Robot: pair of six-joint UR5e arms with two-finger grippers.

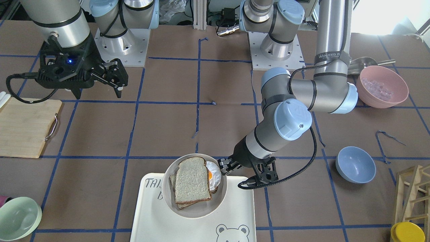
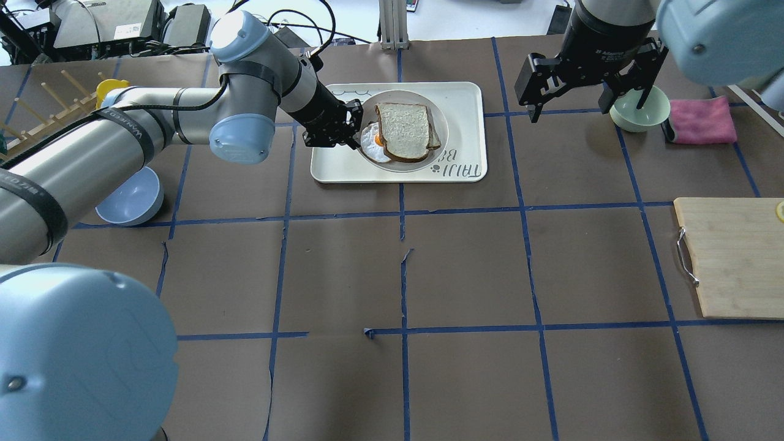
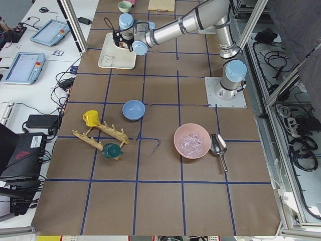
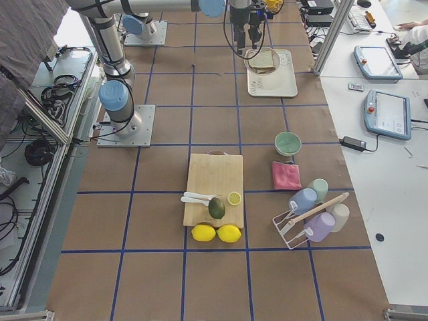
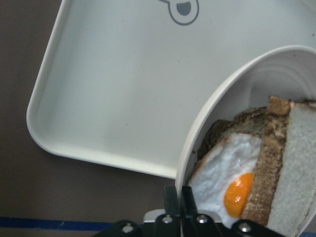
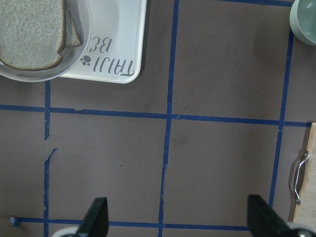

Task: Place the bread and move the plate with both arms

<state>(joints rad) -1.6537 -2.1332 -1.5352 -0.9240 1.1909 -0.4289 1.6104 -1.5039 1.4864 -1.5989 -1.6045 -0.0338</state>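
Note:
The bread (image 1: 192, 179) lies as the top slice of a sandwich on the round plate (image 1: 198, 210), over a fried egg (image 1: 213, 178) and a second slice. The plate is over the white tray (image 1: 151, 215); I cannot tell whether it rests on it. My left gripper (image 1: 223, 166) is shut on the plate's rim (image 5: 207, 118), beside the egg (image 5: 232, 187). From overhead the left gripper (image 2: 352, 125) is at the plate's (image 2: 401, 166) left edge, with the bread (image 2: 403, 130) on top. My right gripper (image 2: 588, 92) is open and empty, well right of the tray, above bare table (image 6: 180, 219).
A green bowl (image 2: 640, 110) and a pink cloth (image 2: 701, 120) are near the right gripper. A cutting board (image 2: 732, 263) lies at the right edge. A blue bowl (image 2: 131, 197) sits under the left arm. A pink bowl (image 1: 382, 86) and a wooden rack (image 1: 413, 195) stand on the left arm's side.

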